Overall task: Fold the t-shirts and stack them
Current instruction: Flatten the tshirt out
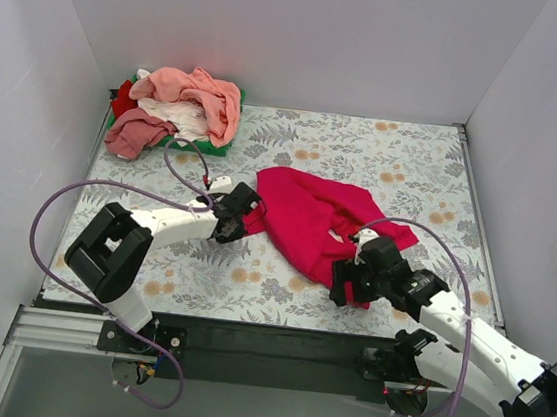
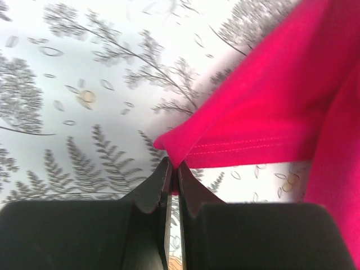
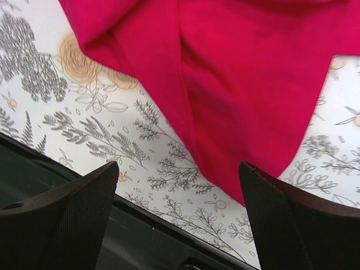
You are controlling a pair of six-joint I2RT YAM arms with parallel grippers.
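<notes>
The left gripper [image 2: 173, 166] pinched the 9 o'clock corner of the crimson t-shirt [image 2: 270, 112], probably for flattening; the right gripper [image 3: 179, 169] stood spread

Crimson t-shirt [image 1: 307, 222] crumpled at centre; other t-shirts [image 1: 184, 107] heaped far left.

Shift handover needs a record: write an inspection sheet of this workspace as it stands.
Surface: floral-patterned table, no damage seen.
Job's things: crimson t-shirt lies crumpled mid-table; pile of pink, white and red t-shirts sits on the green tray at the far left corner.
Clutter: nothing seen.
Grippers: left gripper shut on a hem corner of the crimson t-shirt; right gripper open, over that shirt's near edge.
Cables: purple cables loop loose off both arms; the left one arcs close to the pile.
Surroundings: plain white walls on three sides; metal rail along the near edge.
</notes>
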